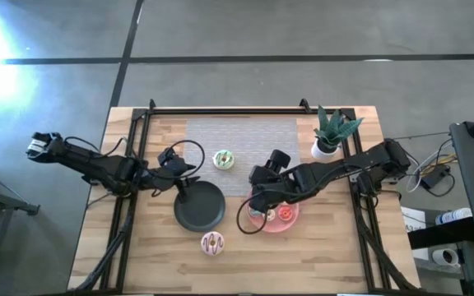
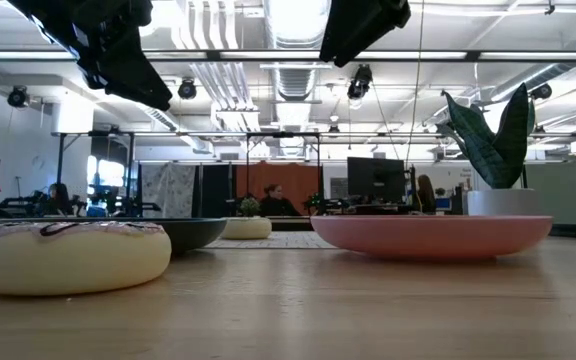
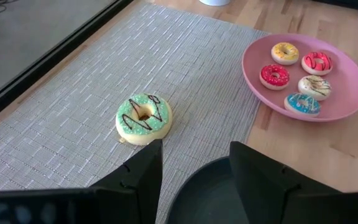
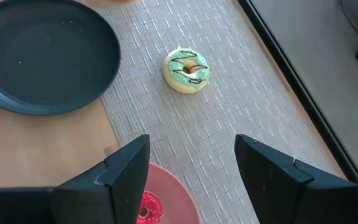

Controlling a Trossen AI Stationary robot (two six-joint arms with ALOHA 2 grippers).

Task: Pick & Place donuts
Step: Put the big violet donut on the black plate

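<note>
A donut on the pink plate is apparently next: the right pincer, part open and empty, must be lowered around it.

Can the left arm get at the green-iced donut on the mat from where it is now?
Probably yes. The left hand is open above the black plate's edge, and the green-iced donut lies alone on the grey mat just ahead. Nothing stands between them; the right hand hangs over the pink plate.
</note>
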